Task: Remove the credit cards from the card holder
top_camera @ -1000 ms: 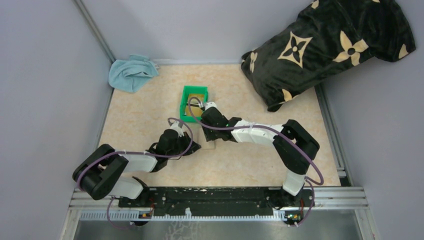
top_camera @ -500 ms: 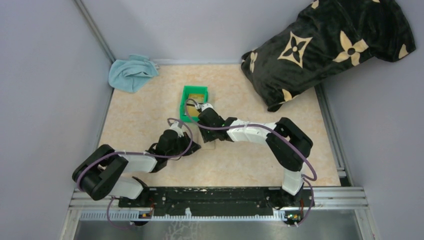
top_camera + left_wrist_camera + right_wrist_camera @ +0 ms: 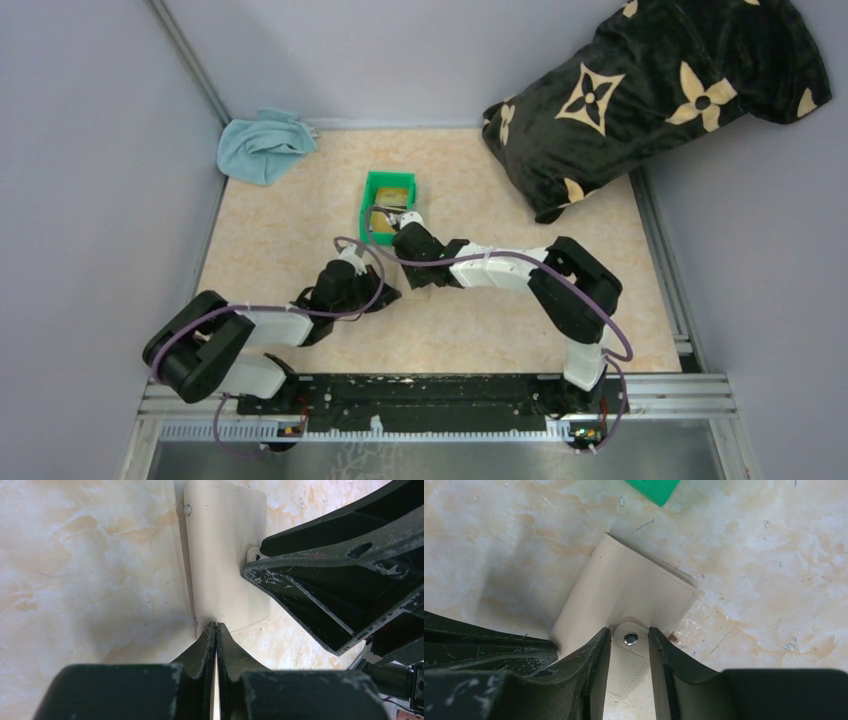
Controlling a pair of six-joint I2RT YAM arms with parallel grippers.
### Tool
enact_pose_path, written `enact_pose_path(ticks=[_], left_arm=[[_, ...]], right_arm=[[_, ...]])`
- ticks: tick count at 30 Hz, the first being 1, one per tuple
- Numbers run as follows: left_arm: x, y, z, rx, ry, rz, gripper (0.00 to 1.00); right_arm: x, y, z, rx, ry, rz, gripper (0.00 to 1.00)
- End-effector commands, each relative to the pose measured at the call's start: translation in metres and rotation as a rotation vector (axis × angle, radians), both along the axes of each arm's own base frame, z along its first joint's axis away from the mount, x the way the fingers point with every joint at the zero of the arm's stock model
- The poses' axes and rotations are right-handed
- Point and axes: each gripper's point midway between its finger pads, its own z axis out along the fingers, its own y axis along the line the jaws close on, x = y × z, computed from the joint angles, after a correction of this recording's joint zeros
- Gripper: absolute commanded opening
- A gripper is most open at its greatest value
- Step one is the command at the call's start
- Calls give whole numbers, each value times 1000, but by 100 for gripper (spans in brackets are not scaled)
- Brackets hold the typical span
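The card holder (image 3: pixel 225 555) lies tan face up on the table, its flap raised; it also shows in the right wrist view (image 3: pixel 624 590). My left gripper (image 3: pixel 216 626) is shut, pinching the holder's near edge. My right gripper (image 3: pixel 626 637) is open and pressed down on the holder, its fingers on either side of the snap tab (image 3: pixel 630 640). In the top view both grippers, left (image 3: pixel 388 292) and right (image 3: pixel 408 266), meet over the holder and hide it. Gold-tan and dark cards (image 3: pixel 388 200) lie in the green bin (image 3: pixel 368 205). No card shows in the holder.
The green bin's corner (image 3: pixel 654 490) sits just beyond the holder. A blue cloth (image 3: pixel 262 145) lies at the back left. A black patterned pillow (image 3: pixel 650 95) fills the back right. Grey walls close in both sides.
My right arm has shifted slightly left and its gripper has come down over the holder beside the bin. The left gripper has barely moved and keeps its hold.
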Motion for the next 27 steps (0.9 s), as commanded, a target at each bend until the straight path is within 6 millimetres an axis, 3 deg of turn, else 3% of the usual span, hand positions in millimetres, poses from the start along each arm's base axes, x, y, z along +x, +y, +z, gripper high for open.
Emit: enact_pose_path(ticks=[1,4,11,16,21,26,27], left_arm=[[-18,17,-26,88,74,5,8],[-17,16,-23,84,69,2,8],[-19,16,-24,82,76,-5,8],[-19,17,-22,81,69,2,8],[-19,19,-21,76,67,18,7],[-19,20,-22,75,69,25,7],[-19,20,-23,74,69,24,7]], right_arm=[[-6,-11,-12,-65,10,-11,30],[-8,-13,-17,-63,22,-31,18],[-11,-5,-15,-3,53,-38,0],[-11,0,-2,175,134,-38,0],[-7,-6,15,369,188,-41,0],[-9,-12,20,424,218,-27,0],[-10,-12,28,449,205,-15,0]])
